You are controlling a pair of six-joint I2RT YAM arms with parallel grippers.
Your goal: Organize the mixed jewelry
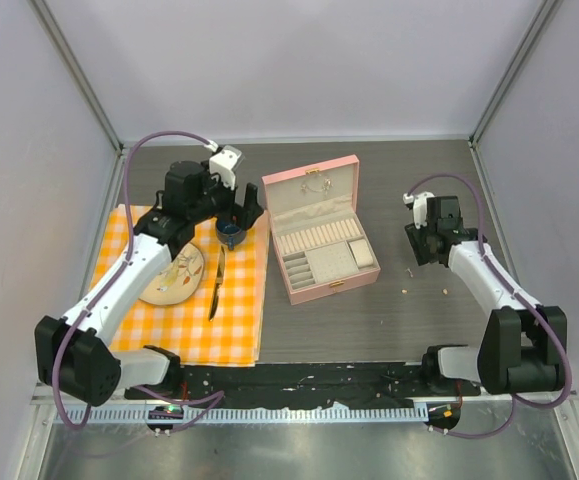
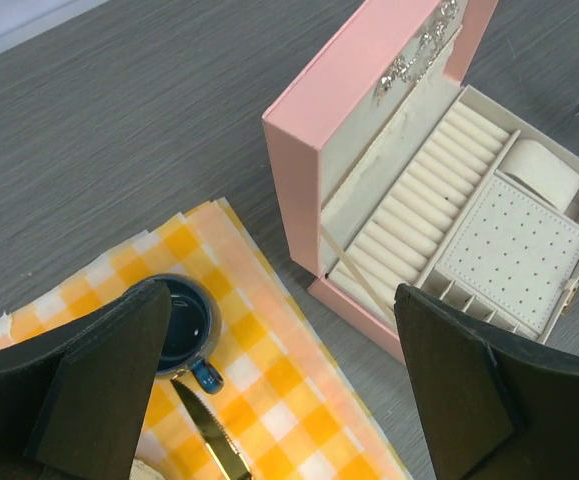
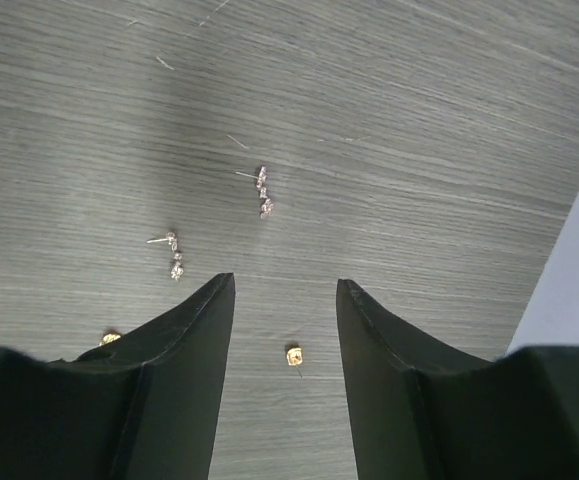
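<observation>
**Where loose earrings lie right of the pink box: hazards and containers**

Because the mixed jewelry (image 3: 263, 192) is tiny and lies flat on the bench (image 1: 389, 330), well to the right of the pink box (image 1: 319, 235), a pinch may well miss. The right arm (image 1: 469, 265) holds its jaws part-way apart with nothing gripped. They point down at the scattered pieces, and a gold stud (image 3: 294, 355) shows in the gap between them. Should the tips close slightly off line, the stud could flick away or slide under a finger. The two drop earrings (image 3: 174, 255) just beyond could also be nudged further from the box. A piece held only by its thin post might twist and drop on the way across.

The box stands open with its lid upright. Its ring rolls (image 2: 419, 215), perforated panel (image 2: 514, 255) and front slots look bare. A cream cushion (image 2: 539, 170) fills the front right compartment. Sparkling pieces (image 2: 414, 60) hang inside the lid.

Left of the box, a blue cup (image 2: 184, 325) sits on the checked cloth (image 1: 199, 320) with nothing visible inside. The left arm's jaws hang above the cup, spread wide and empty.
</observation>
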